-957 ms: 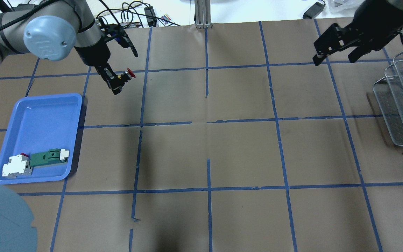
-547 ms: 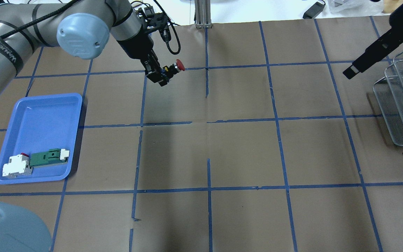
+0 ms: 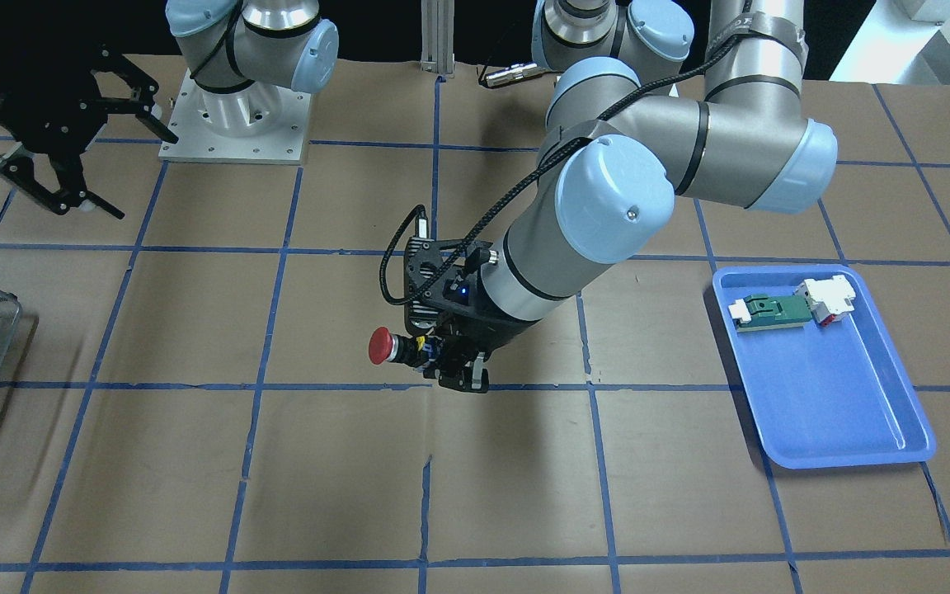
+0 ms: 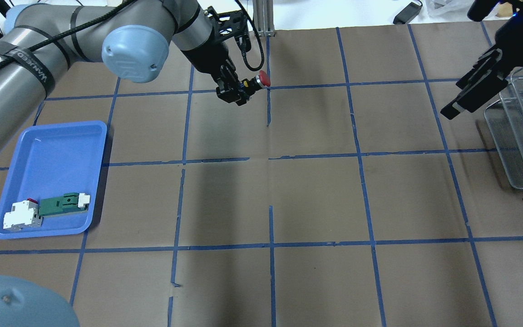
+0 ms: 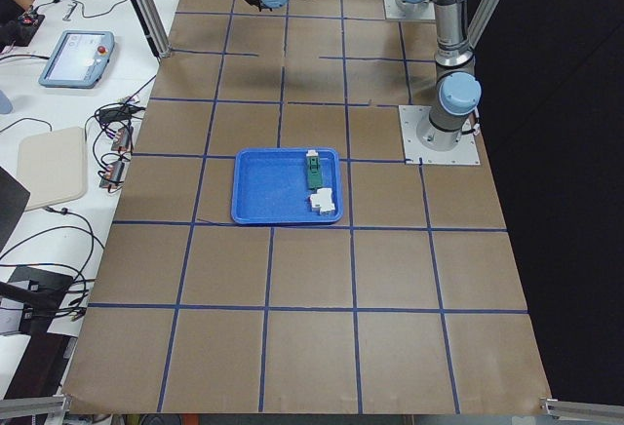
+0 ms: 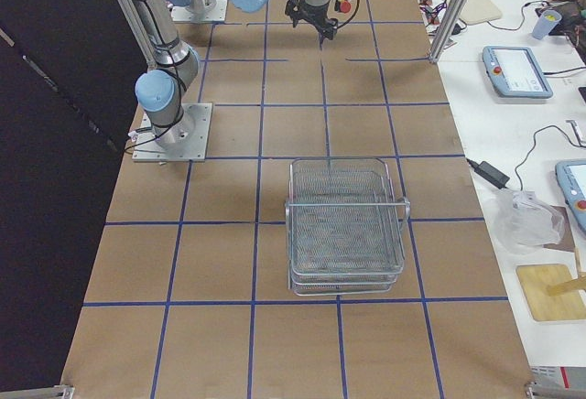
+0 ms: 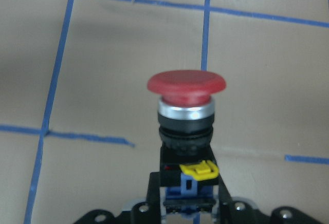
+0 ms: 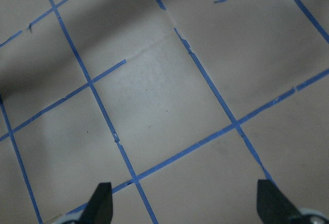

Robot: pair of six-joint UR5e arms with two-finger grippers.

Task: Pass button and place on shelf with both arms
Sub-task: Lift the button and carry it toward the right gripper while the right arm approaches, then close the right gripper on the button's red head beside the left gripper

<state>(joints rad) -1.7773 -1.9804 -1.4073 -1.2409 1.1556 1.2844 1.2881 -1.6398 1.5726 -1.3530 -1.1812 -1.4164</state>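
Brown-papered worktop (image 4: pixel 316 195), taped in a blue grid. Left end effector (image 4: pixel 236 94) is clamped on the button's (image 4: pixel 258 82) base and holds it aloft, red mushroom cap, steel collar and black body projecting beyond its fingertips. Right end effector (image 4: pixel 468 93) is empty, fingers apart, well apart from the button and beside the wire shelf (image 4: pixel 515 150). Judged step: hand-over pending. The right must next close in on the cap end.

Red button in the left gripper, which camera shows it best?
The left wrist view: the button stands large in mid-frame, red cap and black body sharp, in the left gripper. Front-facing and overhead show it small; side views barely; right wrist not at all.
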